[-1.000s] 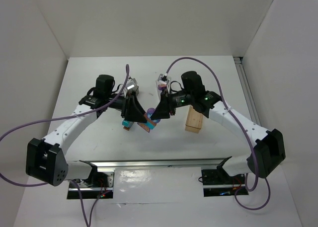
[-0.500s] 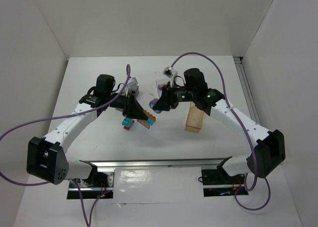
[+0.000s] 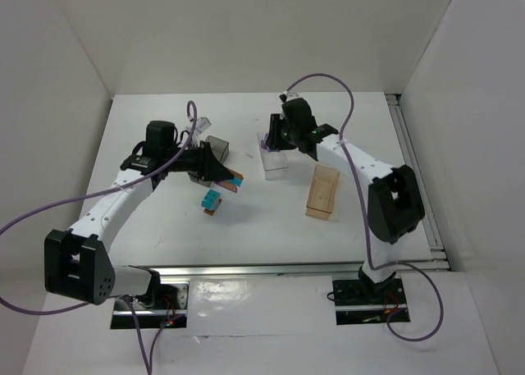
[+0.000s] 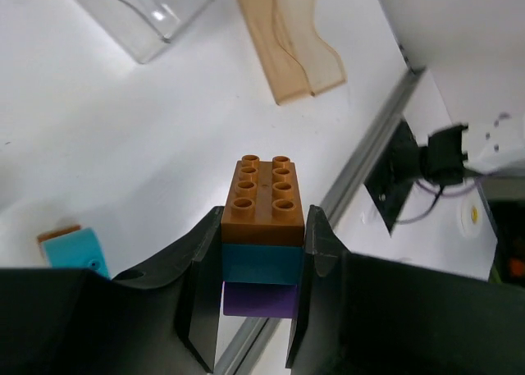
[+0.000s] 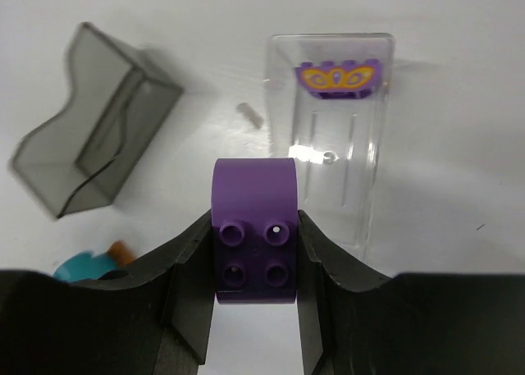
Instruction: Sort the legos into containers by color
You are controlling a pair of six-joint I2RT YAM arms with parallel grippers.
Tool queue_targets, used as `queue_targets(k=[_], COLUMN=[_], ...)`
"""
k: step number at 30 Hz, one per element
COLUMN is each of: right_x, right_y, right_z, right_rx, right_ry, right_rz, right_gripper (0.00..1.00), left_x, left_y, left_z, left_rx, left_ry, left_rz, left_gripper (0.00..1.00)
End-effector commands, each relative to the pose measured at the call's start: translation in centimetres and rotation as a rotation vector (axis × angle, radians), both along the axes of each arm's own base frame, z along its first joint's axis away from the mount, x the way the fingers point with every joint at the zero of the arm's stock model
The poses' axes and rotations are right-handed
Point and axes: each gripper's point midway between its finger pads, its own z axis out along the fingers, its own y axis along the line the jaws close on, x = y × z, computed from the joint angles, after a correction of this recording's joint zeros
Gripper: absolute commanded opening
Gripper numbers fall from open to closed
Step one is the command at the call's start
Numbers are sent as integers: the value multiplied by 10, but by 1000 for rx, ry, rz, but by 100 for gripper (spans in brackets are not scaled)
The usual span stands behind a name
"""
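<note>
Purple brick point(image 5: 254, 196) is riding clamped in the right gripper point(image 5: 254, 252), freshly pulled off the stack point(image 4: 264, 227) that the left gripper point(image 4: 262, 264) is pinching. It is arriving at the edge of the clear bin point(image 5: 361, 186), where another purple piece point(image 5: 340, 78) is lying.

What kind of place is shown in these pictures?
Probably a robot test cell in a laboratory: white table enclosed by plain white walls, two arms mounted along a metal rail.
</note>
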Motion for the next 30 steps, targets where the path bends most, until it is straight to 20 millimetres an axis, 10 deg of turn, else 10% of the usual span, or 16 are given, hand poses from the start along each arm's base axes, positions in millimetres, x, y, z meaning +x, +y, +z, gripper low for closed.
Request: queue_targets(k=[1, 5, 10, 14, 23, 30], right_x=[33, 45, 45, 7, -116, -130], right_y=[-9, -2, -7, -10, 53, 69], right_z=[-19, -48, -33, 11, 99, 116], right_rx=[-86, -140, -154, -42, 636, 813], right_ry=[-1, 33, 1, -59, -152, -135], right_rz=[-142, -147, -176, -133, 395, 486], right_gripper=[28, 53, 89, 86, 87, 91], left_x=[21, 33, 42, 50, 36, 28], left_y=[19, 33, 44, 43, 7, 1], left_z=[20, 17, 13, 24, 76, 86], left_rx=[24, 39, 35, -31, -389, -499], left_ry=[-49, -18, 31, 20, -74, -67], left_rz=[183, 310, 396, 413, 97, 22], left_gripper=[0, 0, 0, 0, 0, 0])
